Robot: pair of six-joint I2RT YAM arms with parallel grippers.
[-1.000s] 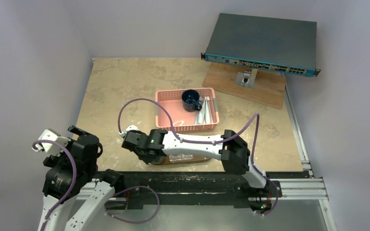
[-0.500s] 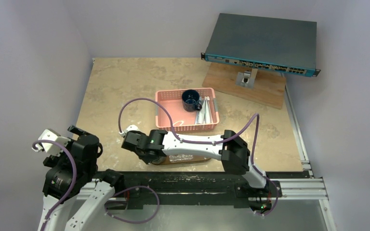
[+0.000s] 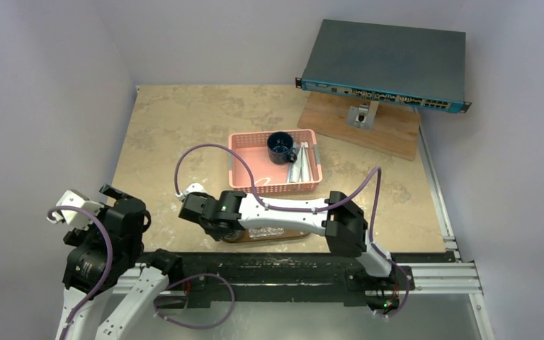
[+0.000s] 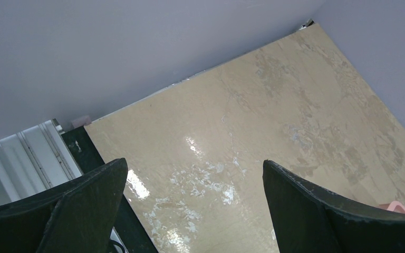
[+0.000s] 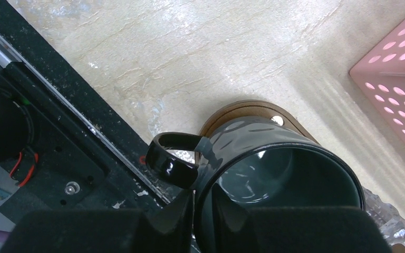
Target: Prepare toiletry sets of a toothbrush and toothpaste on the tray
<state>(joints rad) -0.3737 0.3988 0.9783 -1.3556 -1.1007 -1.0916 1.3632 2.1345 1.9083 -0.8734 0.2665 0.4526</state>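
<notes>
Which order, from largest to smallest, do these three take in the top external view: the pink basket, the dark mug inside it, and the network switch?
1. network switch
2. pink basket
3. dark mug

The differences are plain, so nearness to the camera does not change the order.

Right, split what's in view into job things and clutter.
Job: tray, toothbrush, toothpaste, pink basket holding them; probably the mug on the tray and the mug in the basket.
Lying about: network switch, wooden board under it.

Dark mug [image 3: 280,147] inside pink basket [image 3: 273,179]
</notes>
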